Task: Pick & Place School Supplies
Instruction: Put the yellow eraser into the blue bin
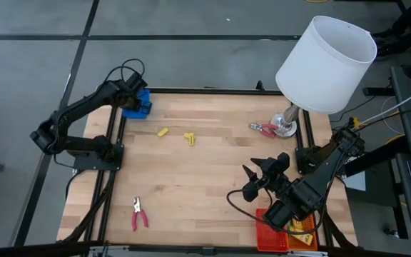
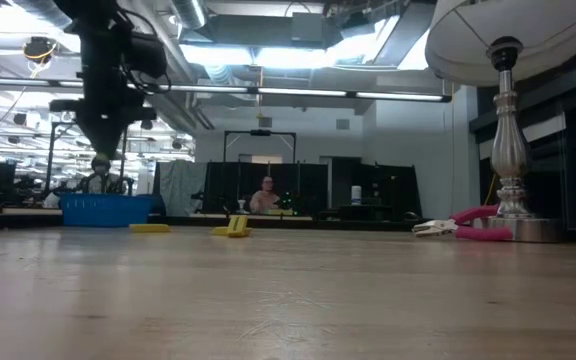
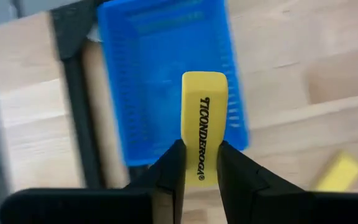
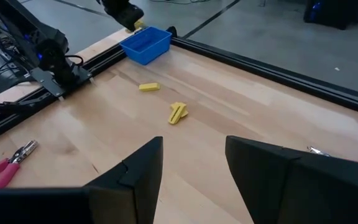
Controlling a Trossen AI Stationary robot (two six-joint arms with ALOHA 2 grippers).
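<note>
Inventory of table contents, as seen from above

Left gripper (image 3: 199, 165): positioned at the upper left of the high view, over the blue tray (image 1: 138, 107); fingers closed narrowly on a yellow eraser (image 3: 204, 124) printed with black lettering, held above the tray's interior in the left wrist view.

Blue tray: set at the table's upper-left corner, against the dark frame rail; it appears empty.

Loose yellow eraser (image 1: 163, 132): lying flat on the wood, upper centre-left of the high view, just right of the blue tray and apart from it.

Pair of yellow erasers (image 1: 189, 137): lying close together, touching or nearly so, just right of the single loose one.

Red-handled pliers (image 1: 139, 213): lying flat at the lower left of the high view, well apart from everything else.

Second red-handled pliers (image 1: 264, 129): lying at the upper right, touching or just beside the lamp's metal base (image 1: 285, 127).

Lamp with white shade (image 1: 327, 64): standing upright at the upper right corner of the table.

Right gripper (image 1: 260, 173): held at the lower right of the high view, over bare wood; fingers partly open, nothing between them in the right wrist view.

Red tray (image 1: 273, 235): at the lower right edge, largely covered by the right arm, with yellow-orange contents partly shown.

Person (image 2: 265, 195): seen far off in the room behind the table in the low view
</note>
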